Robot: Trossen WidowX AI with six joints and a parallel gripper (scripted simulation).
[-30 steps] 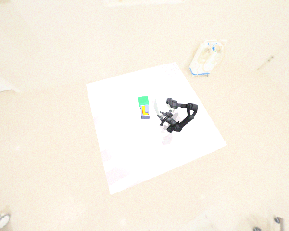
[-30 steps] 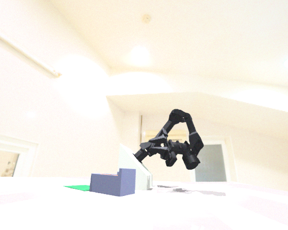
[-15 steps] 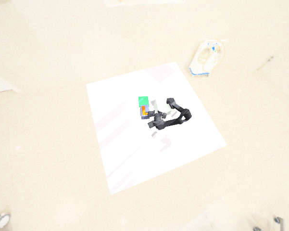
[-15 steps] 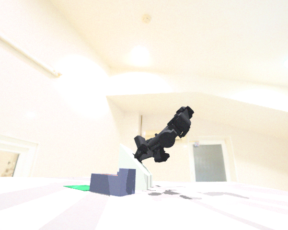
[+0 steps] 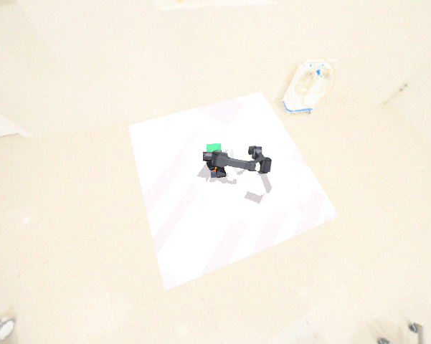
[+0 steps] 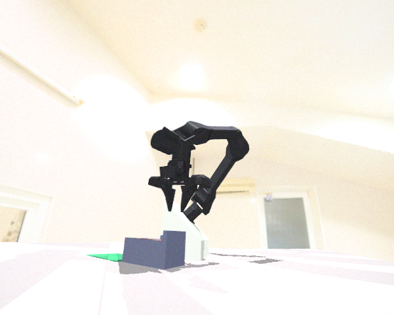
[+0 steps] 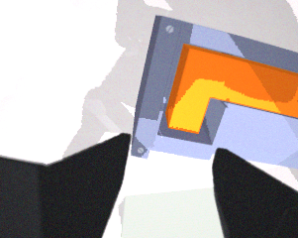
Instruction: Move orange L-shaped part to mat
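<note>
The orange L-shaped part (image 5: 214, 169) (image 6: 149, 239) (image 7: 238, 74) lies in the pocket of the blue-grey tray (image 5: 213, 175) (image 6: 144, 252) (image 7: 155, 74). It looks level; its short leg is at the left in the wrist view, and its far end runs out of that view. My gripper (image 6: 176, 210) (image 7: 173, 144) points down above the tray, partly open, with nothing between its fingers. In the wrist view the fingertips appear just below the tray's edge near the short leg. The green mat (image 5: 213, 147) (image 6: 110, 256) lies flat beside the tray.
A pale wedge-shaped block (image 6: 174, 224) (image 7: 168, 213) stands behind the tray in the exterior view and shows between the fingers in the wrist view. The tray has a raised wall at one end. The arm hides part of the tray in the top view.
</note>
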